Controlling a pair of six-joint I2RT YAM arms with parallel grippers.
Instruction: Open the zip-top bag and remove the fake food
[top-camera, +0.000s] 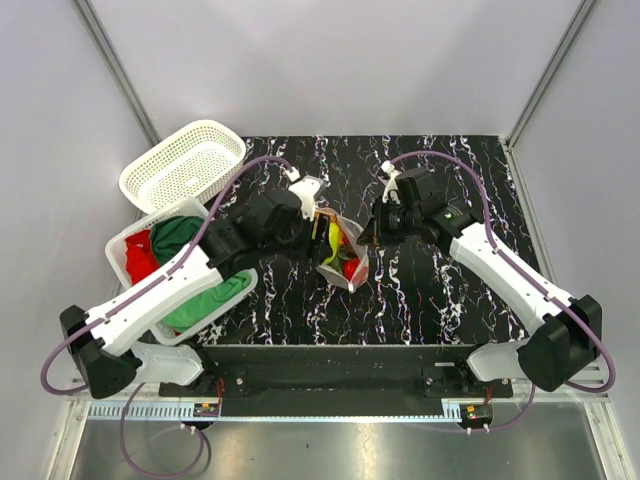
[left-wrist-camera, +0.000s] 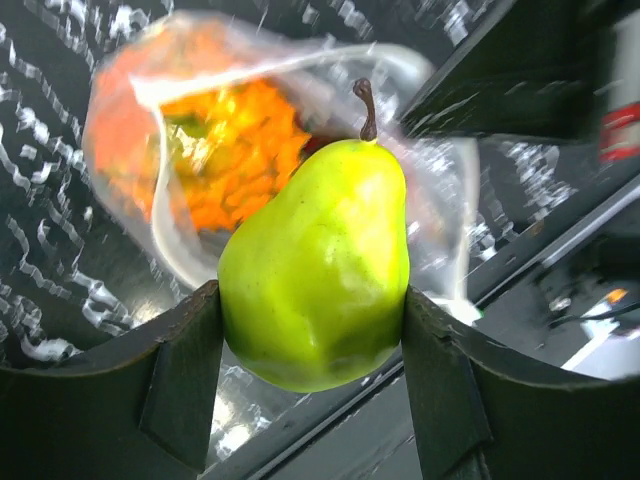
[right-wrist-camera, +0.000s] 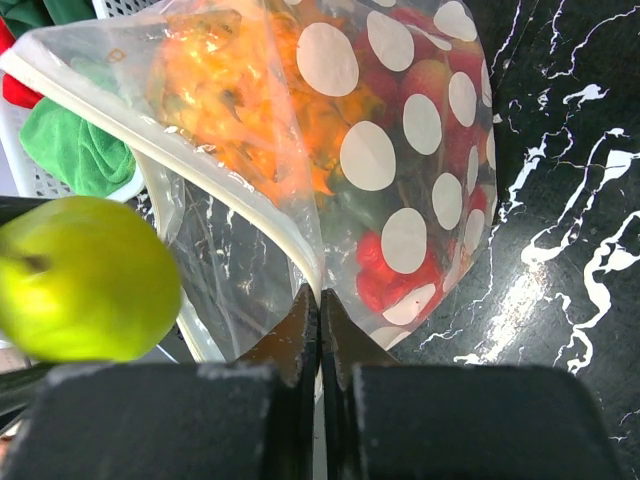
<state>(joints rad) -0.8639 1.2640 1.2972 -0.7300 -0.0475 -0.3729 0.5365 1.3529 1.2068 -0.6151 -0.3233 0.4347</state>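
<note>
Right fingers (right-wrist-camera: 292, 345) pinch the rim of the clear, white-dotted zip-top bag (right-wrist-camera: 400, 170) to steady its open mouth over the black marbled worktop (right-wrist-camera: 560, 200), while left fingers (left-wrist-camera: 185, 370) clamp the yellow-green plastic pear (left-wrist-camera: 315, 270) just outside it.

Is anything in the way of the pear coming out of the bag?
Nothing visible. The pear, gripped by the left gripper, is already outside the open zip-top bag, whose rim the right gripper pinches.

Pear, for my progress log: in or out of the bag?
Out. The left gripper holds the pear outside the bag's open mouth.
</note>
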